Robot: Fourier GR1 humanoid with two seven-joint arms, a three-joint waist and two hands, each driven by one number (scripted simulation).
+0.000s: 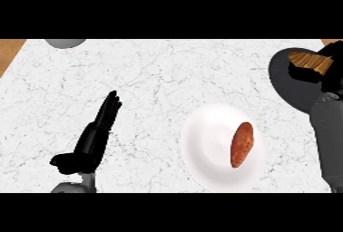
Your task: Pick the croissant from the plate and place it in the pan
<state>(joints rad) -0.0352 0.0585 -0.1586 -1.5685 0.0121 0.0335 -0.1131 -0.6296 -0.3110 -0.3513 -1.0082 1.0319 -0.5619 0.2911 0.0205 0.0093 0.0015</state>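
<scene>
With my right hand over the dark pan at far right, and the croissant on the plate — left hand resting open, fingers straight — I'd pick up the croissant and lower it over the pan's middle before letting go.

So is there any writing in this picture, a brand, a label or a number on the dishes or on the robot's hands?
None: no words, numbers, brands or signs can be read anywhere in the head view.
The round white plate is plain, and so is the brown croissant on it.
The dark round pan carries no marking.
The black left hand, the black right hand and the white marbled counter are unmarked too.
</scene>
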